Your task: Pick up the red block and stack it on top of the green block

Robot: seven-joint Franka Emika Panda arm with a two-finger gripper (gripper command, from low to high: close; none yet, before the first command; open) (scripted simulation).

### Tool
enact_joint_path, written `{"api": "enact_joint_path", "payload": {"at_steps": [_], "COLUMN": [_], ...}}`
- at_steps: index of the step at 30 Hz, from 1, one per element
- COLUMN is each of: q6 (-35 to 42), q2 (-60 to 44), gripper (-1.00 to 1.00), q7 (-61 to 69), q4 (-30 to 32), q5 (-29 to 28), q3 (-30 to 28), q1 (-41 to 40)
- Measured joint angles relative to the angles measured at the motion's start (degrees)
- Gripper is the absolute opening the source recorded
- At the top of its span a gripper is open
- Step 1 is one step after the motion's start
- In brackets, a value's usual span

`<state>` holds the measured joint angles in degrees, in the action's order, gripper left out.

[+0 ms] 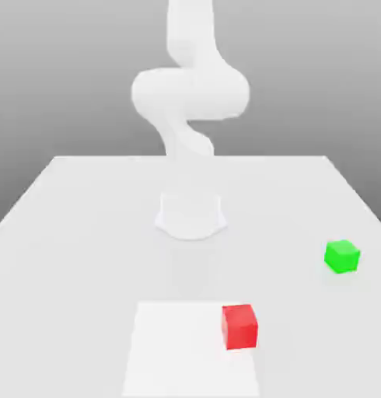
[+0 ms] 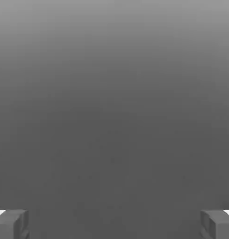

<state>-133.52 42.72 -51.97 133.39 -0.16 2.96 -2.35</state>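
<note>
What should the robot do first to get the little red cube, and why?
Probably swing the hand over the small matte red cube and lower toward it. The gripper is open and holds nothing, with a wide gap between its grey fingertips. The red cube sits alone on the white table, apart from the small matte green cube toward the exterior view's right, so nothing is stacked yet.
</note>
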Motion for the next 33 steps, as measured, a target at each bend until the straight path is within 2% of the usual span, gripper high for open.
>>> {"api": "enact_joint_path", "payload": {"at_steps": [19,27,33], "q6": [-13.19,-18.65,-22.82], "q2": [-23.91,-34.10,-41.32], "gripper": [0.00,0.00,0.00], "q7": [-48.27,-68.89,-83.22], "q4": [12.20,17.28,21.12], "q5": [-3.42,-5.56,-5.53], "q3": [20.39,25.84,27.52], "q1": [-15.19,-18.67,-18.47]}}
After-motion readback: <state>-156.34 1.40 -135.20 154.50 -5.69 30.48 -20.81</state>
